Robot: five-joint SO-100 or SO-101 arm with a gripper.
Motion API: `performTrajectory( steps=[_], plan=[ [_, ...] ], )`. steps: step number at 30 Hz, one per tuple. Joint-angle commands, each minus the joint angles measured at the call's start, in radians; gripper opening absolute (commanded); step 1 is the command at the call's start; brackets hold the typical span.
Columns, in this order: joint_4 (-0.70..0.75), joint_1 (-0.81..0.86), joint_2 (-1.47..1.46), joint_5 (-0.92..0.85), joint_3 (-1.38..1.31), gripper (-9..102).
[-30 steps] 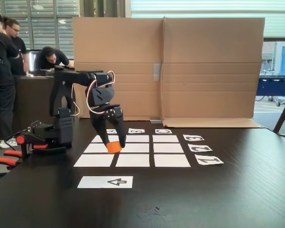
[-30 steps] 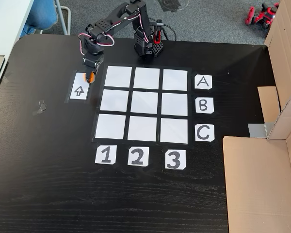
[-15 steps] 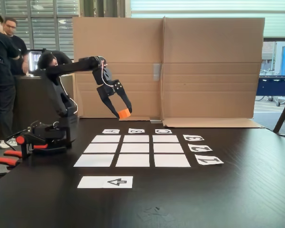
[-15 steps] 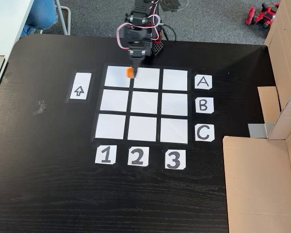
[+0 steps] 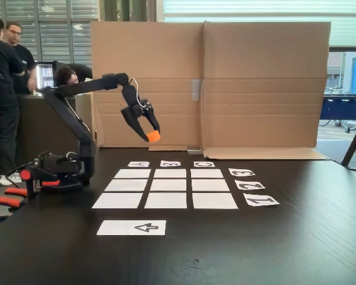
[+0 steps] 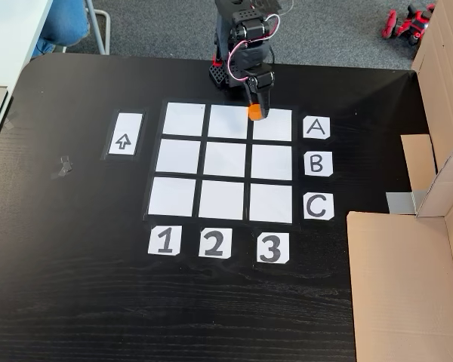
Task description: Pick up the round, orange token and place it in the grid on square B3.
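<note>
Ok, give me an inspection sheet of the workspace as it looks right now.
Surface: black table, bare wood grain.
Job's things: token held aloft; grid all nine cells bare; square B3 vacant.
Clutter: arrow sheet left of the grid in the view from above; tape scrap.
End effector: shut on the token, above the table.
Cables: white and red wires along the arm.
Surroundings: cardboard screen; people behind.
</note>
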Motion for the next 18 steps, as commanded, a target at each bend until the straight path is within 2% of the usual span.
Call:
performTrajectory(
  steps=[1, 8, 18],
  plan=[
    [-0.06, -0.018, -0.08, 0.023, -0.003, -1],
    [-0.166, -0.026, -0.253, 0.037, 0.0, -1],
    [-0.239, -0.028, -0.431, 0.04, -0.043, -1]
  ],
)
